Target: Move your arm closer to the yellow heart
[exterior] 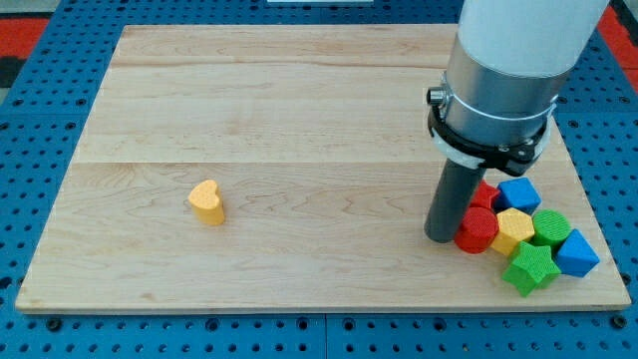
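1. Yellow heart (206,200) sits alone, desk (299,110) left-centre.
2. Arm upright at view's right; my tip (443,237) on desk, well apart from heart, touching red cylinder (478,228).
3. No jaws on the rod; block cluster just right.

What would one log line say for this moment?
my tip: beside red cylinder, view's right | yellow heart: alone, view's left | gap: not closed

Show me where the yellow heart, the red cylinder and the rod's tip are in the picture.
yellow heart (206,200): camera view, on its top face.
red cylinder (478,228): camera view, on its round top and side.
my tip (442,237): camera view, at the rod's very lower end, just left of the red cylinder.
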